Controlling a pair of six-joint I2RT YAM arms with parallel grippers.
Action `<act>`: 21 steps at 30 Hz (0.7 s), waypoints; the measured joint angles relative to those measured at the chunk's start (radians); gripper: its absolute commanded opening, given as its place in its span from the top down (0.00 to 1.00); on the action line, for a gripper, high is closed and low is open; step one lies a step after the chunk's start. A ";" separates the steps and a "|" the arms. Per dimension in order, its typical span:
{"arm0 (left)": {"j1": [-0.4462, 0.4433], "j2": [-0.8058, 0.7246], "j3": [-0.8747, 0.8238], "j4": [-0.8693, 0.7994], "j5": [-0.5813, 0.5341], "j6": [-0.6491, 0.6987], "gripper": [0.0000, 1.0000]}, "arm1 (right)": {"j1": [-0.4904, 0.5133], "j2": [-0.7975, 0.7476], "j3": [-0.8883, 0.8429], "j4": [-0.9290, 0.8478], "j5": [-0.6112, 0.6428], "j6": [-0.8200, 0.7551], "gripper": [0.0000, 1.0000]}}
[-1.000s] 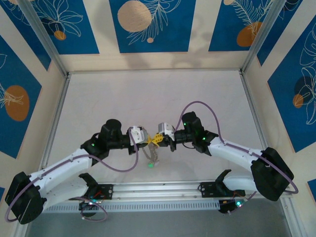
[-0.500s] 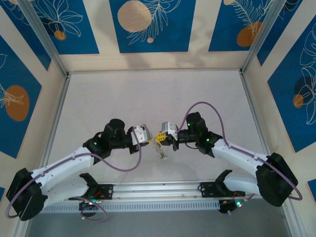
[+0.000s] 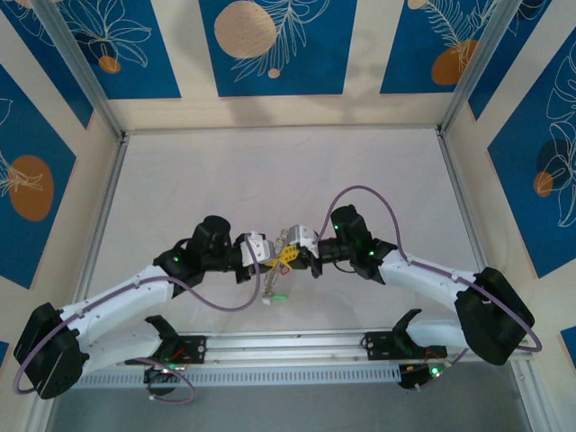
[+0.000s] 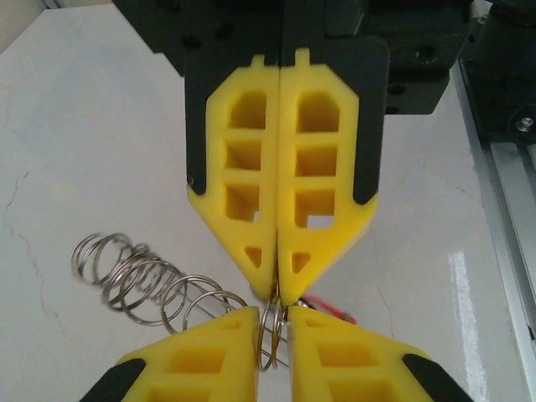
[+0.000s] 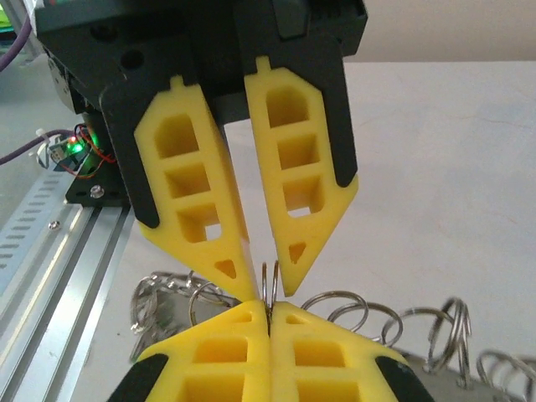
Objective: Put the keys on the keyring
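The right hand (image 4: 278, 289) is clamping its fingers together on the keyring (image 5: 270, 280), holding it edge-on above the counter (image 4: 100, 126). The left hand (image 5: 268, 289) is facing it tip to tip, its fingers standing slightly apart on either side of the same wire. A string of linked silvery rings (image 4: 134, 272) is trailing beside the hands, and the keys (image 3: 273, 290) are apparently hanging just below them. The keyring is probably behaving as light, stiff, springy, slippery wire, so the grip should be lying across the coil's flat, clear of its split end.
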 measured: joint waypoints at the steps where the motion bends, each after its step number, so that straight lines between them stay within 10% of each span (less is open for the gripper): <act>1: 0.000 0.002 0.000 -0.005 0.002 0.002 0.88 | 0.003 0.005 0.003 -0.002 0.000 -0.001 1.00; 21: -0.010 0.005 0.037 -0.109 -0.003 0.084 1.00 | 0.010 0.013 0.005 -0.016 -0.011 -0.015 0.93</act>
